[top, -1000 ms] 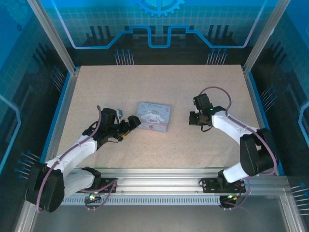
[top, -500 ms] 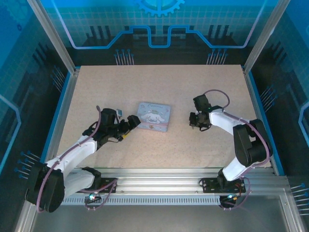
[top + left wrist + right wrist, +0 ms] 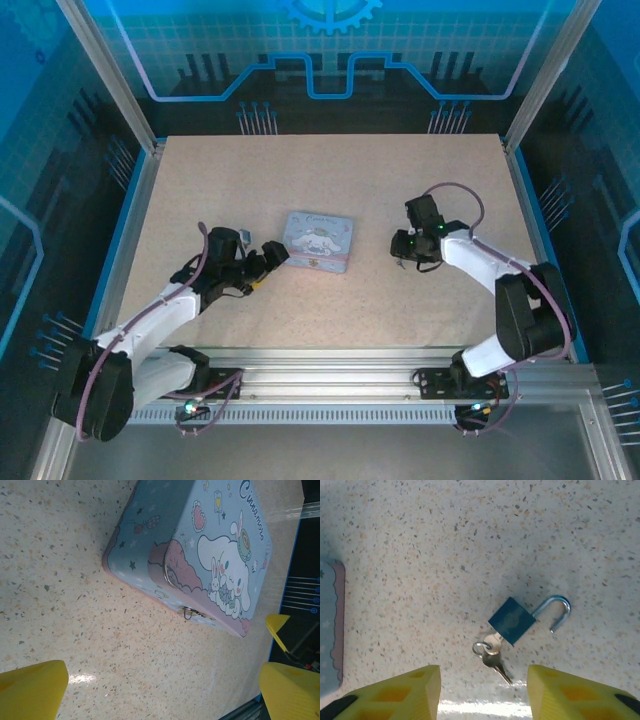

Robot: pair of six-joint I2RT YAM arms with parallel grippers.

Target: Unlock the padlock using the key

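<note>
We look down from high up at the near edge and see the whole table [image 3: 330, 170]. Our left wrist camera sits low and very close, looking sideways across the table at the tin [image 3: 200, 555]. Our right wrist camera looks nearly straight down, close above the padlock [image 3: 512, 620]. All three views share the tin; the right one catches just its edge.

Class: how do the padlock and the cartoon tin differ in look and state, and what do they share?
The padlock is plain dark blue; the tin is pastel with a white cartoon puppy. The padlock's shackle is swung open; the tin's lid looks shut. Both lie on the speckled table.
</note>
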